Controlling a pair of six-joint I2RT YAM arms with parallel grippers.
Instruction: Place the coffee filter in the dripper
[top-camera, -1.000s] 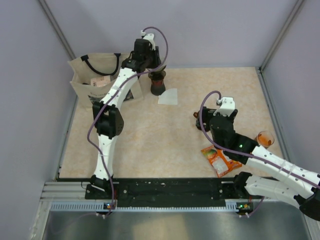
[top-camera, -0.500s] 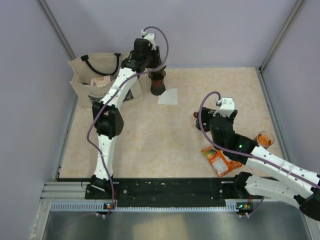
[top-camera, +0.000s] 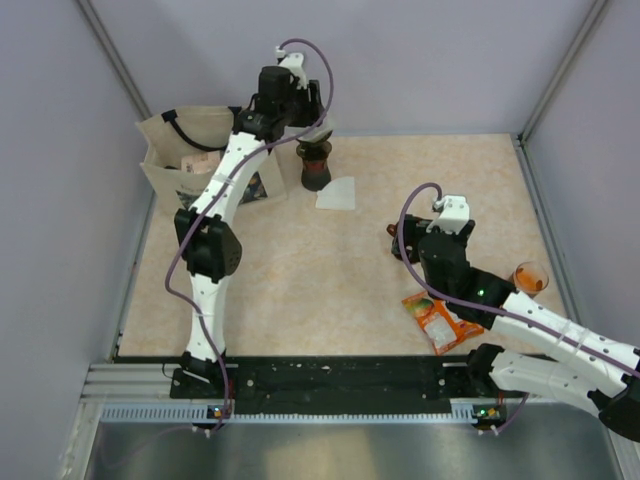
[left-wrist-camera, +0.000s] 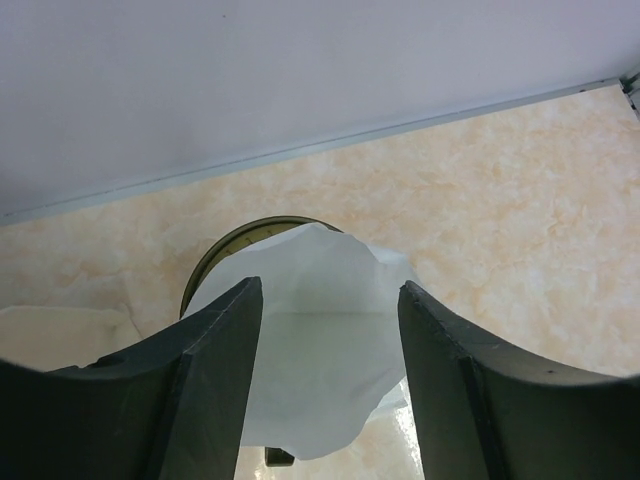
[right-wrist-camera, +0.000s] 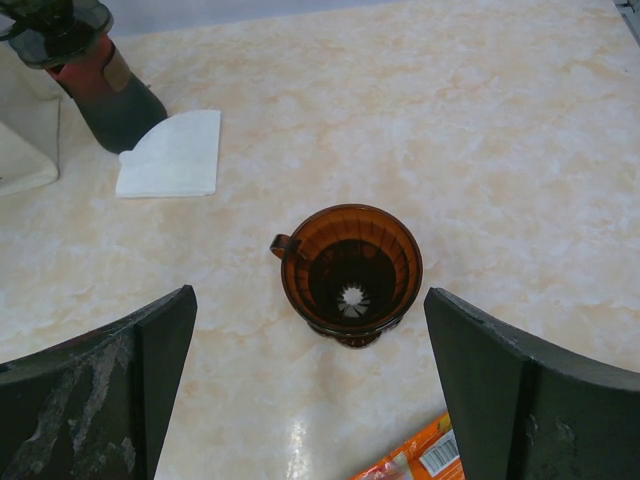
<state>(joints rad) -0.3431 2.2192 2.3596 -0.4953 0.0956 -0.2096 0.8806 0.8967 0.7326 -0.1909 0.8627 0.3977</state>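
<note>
Coffee filter (left-wrist-camera: 320, 370), seated in the dripper (left-wrist-camera: 232, 243) directly beneath my left end effector (left-wrist-camera: 330, 295), whose jaws stand parted and hold nothing. Thin paper: light, limp, easily creased; I judge a gentle pinch at its upper rim safest.

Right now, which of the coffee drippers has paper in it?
The dark green dripper under the left gripper: white filter paper fills its mouth. The brown dripper below the right gripper is empty.
</note>
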